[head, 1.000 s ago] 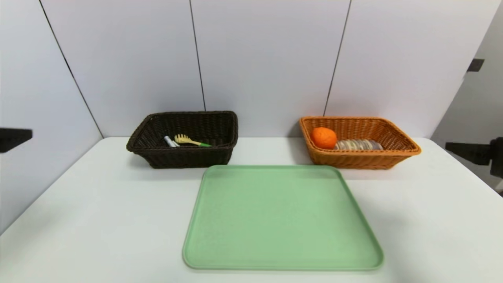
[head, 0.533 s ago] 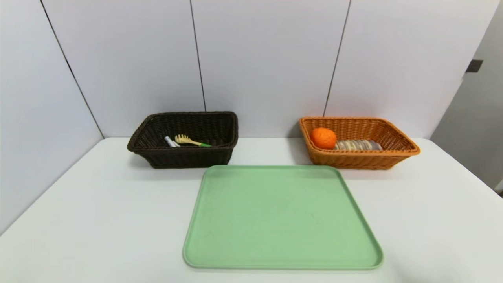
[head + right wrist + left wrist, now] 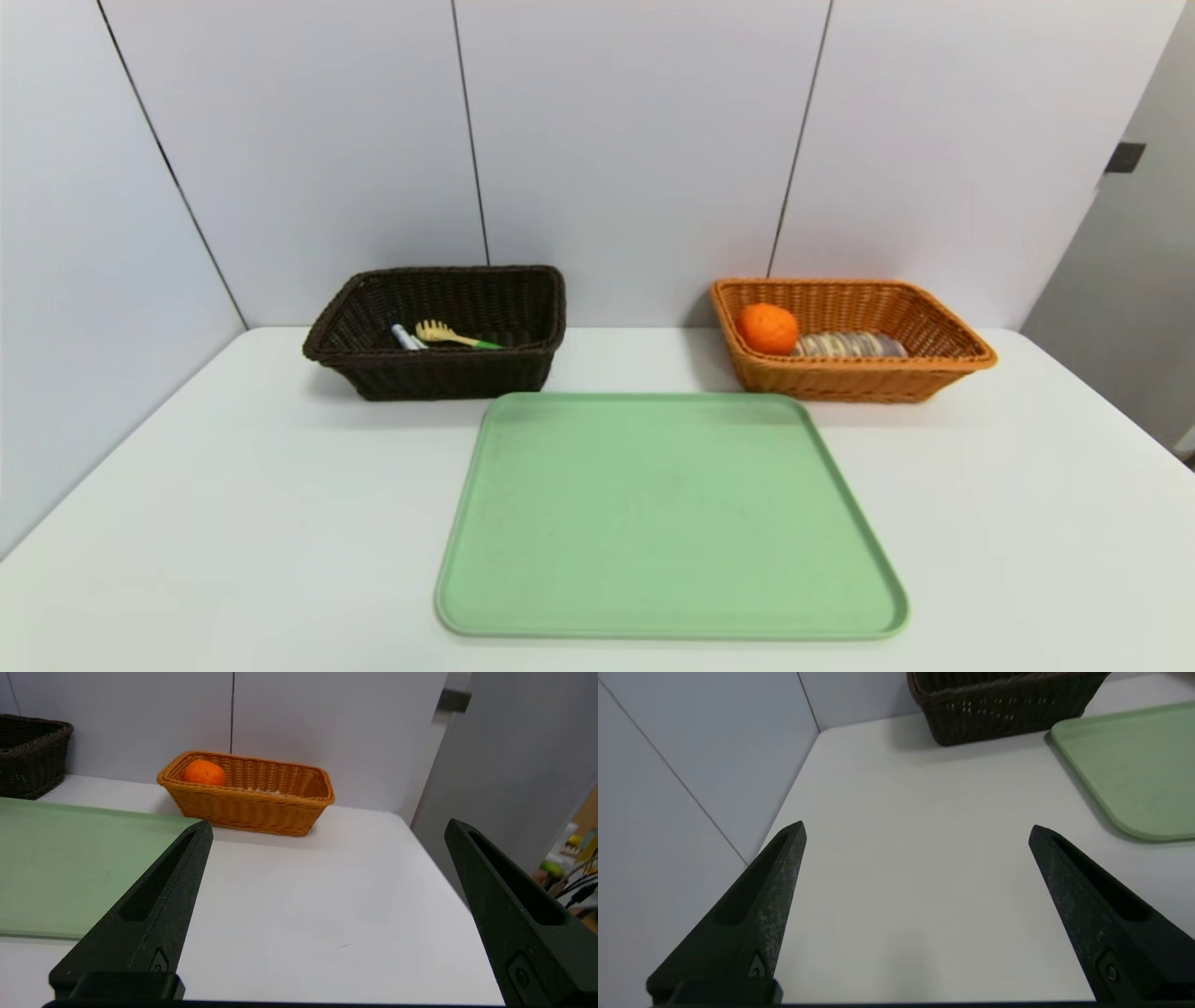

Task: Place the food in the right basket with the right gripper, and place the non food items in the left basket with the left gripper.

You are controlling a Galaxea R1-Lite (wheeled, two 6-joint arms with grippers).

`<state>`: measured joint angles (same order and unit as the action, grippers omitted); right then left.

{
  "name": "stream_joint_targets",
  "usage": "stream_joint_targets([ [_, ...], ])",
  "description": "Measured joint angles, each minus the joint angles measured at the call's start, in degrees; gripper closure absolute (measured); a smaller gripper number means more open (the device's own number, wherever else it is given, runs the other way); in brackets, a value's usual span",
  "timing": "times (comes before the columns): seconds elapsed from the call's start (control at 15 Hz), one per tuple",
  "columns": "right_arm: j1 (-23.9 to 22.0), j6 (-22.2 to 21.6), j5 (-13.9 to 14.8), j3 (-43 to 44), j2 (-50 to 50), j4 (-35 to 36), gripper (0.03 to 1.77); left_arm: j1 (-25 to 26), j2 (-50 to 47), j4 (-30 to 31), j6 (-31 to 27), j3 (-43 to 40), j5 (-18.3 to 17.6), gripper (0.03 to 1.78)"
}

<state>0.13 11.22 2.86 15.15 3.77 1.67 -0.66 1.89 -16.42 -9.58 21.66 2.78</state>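
Observation:
The orange fruit point(image 3: 767, 328) and the striped roll point(image 3: 850, 344) lie in the orange-tan right basket point(image 3: 962, 346). In the dark brown left basket point(image 3: 439, 373) lie the yellow pasta spoon point(image 3: 446, 333) and a white marker point(image 3: 403, 337); the thin pen is hidden. Neither arm shows in the head view. My left gripper point(image 3: 917, 830) hangs open and empty over bare table near the left wall, short of the left basket point(image 3: 1004, 714). My right gripper point(image 3: 327, 828) is open and empty over the table's right side, facing the right basket point(image 3: 252, 802) and the fruit point(image 3: 203, 773).
A light green tray point(image 3: 667, 518) lies bare at the table's middle, in front of both baskets. White wall panels close the back and left. The table's right edge point(image 3: 439, 858) drops off beside my right gripper.
Both arms showed at the head view's left and right edges a second ago and have drawn back out of sight. Baskets and their contents have not moved.

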Motion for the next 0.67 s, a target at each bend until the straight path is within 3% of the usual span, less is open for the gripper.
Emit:
stream_joint_targets([
  [0.2,-0.2,5.6,-0.9,-10.4,-2.8,14.5,0.09,0.0,-1.6,13.0,-2.5,-7.9,-2.4,0.12],
  [0.33,-0.3,6.8,-2.2,-14.0,-3.6,23.4,0.09,0.1,-1.9,22.8,-4.8,-16.2,-2.8,0.12],
  [0.47,-0.3,6.4,-2.9,-14.9,-3.8,19.9,0.09,0.0,-2.0,28.3,-5.6,-20.3,-3.3,0.12],
  [0.67,-0.2,-1.4,-5.3,-15.1,-3.9,2.4,0.09,0.0,-2.0,19.1,-1.4,-21.4,-5.8,0.12],
])
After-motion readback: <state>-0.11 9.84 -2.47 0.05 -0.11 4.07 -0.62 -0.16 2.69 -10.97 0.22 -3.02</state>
